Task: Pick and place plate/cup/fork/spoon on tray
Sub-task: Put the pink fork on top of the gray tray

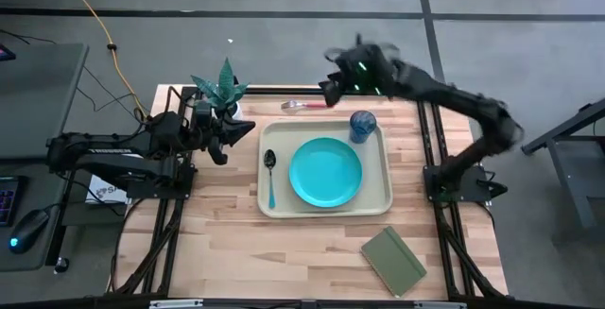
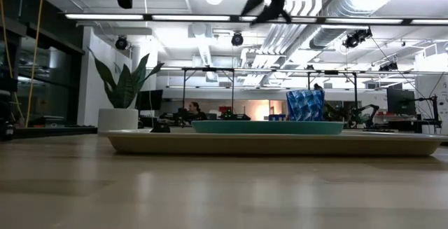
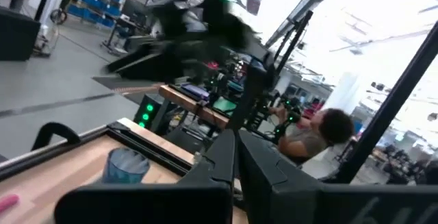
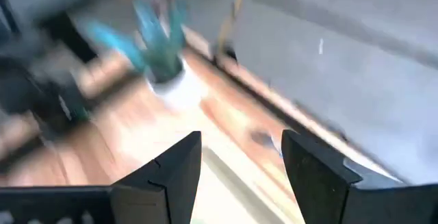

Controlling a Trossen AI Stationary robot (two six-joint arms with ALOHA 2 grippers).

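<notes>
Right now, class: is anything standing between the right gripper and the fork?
Nothing visible does. The right gripper, fingers part open, hangs well above the level of the fork, which lies on bare table beyond the tray. The cup stands off to the side.

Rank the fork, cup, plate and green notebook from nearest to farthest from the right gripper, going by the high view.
From the right gripper:
1. The fork, well below it, behind the tray.
2. The cup, in the tray's back right corner.
3. The plate, mid-tray.
4. The green notebook, at the table's front right.
</notes>
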